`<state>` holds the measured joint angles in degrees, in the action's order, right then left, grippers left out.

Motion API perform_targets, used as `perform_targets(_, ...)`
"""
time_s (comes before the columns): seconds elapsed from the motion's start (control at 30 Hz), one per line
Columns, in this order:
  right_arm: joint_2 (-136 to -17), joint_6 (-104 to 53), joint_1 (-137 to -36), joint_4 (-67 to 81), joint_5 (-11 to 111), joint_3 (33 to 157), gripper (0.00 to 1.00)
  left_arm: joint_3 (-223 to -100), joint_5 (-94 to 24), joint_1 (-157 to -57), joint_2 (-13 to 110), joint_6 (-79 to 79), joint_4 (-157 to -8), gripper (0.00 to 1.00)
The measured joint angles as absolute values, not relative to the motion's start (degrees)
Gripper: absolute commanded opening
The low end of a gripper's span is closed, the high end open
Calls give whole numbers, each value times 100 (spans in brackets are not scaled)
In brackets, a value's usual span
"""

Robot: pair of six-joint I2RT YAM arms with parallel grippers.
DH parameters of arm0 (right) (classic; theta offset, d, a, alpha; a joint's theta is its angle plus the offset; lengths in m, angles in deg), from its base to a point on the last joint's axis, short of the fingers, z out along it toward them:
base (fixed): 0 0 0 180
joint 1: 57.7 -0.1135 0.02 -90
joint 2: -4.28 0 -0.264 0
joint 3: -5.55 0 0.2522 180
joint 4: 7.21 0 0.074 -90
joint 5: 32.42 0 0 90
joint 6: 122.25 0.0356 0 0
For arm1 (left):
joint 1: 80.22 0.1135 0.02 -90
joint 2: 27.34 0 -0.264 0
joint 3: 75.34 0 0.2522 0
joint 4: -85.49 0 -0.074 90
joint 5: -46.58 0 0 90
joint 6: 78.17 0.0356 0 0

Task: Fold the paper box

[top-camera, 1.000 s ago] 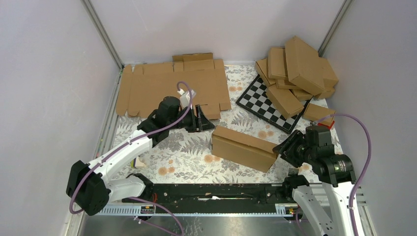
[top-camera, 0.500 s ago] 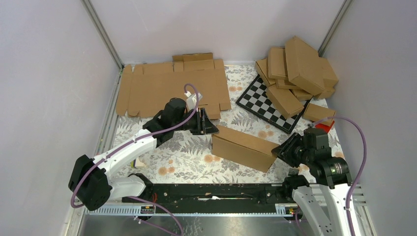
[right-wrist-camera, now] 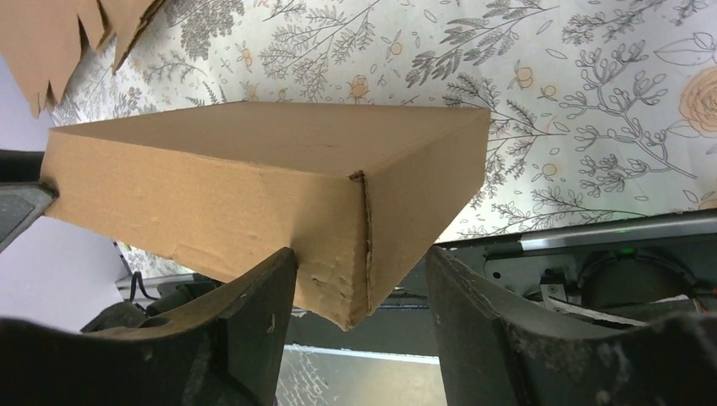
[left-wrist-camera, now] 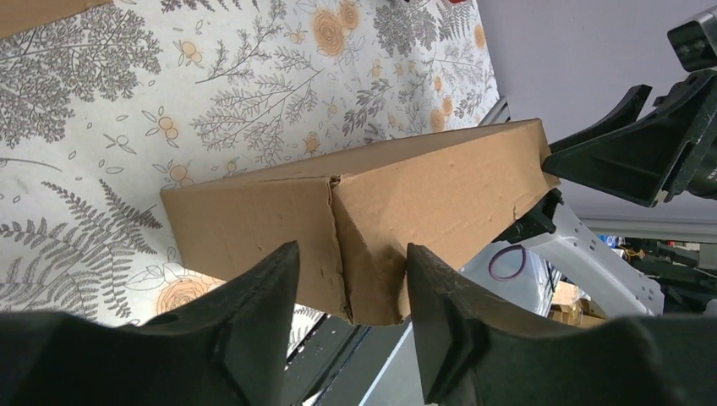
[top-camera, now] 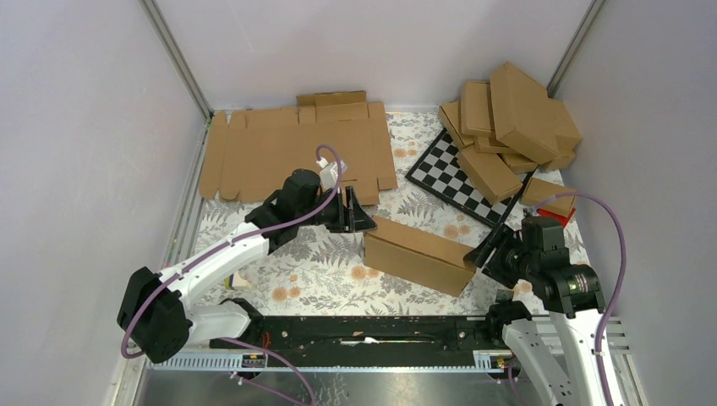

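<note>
The paper box is held shut and folded above the flowered cloth, mid-table, its long side slanting down to the right. My left gripper is at its left end. In the left wrist view the box fills the middle and its near corner sits between the jaws of the left gripper. My right gripper is at the right end. In the right wrist view a corner of the box pokes between the right gripper jaws, with a gap beside one finger. The right gripper is open; the left is closed on the box.
Flat brown cardboard sheets lie at the back left. A checkered board and a heap of folded boxes fill the back right. A small box and a red item sit near the right arm. A black rail runs along the near edge.
My left arm has moved slightly right, its jaws still at the box's left end. The right gripper's jaws have spread wider. The box has stayed put.
</note>
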<state>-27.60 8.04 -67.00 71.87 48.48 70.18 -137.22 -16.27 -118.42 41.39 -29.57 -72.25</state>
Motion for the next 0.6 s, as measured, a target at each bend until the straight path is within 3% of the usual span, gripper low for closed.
perform_targets(0.3, -2797, 562, -6700, 6560, 3895, 6607, 60, -13722, -1644, -10946, 3746, -2754, -6843, 72)
perform_targets(0.6, -3272, 857, -6702, 5237, 3018, 6111, 57, -13663, -1620, -9324, 3202, -2437, -6139, 80)
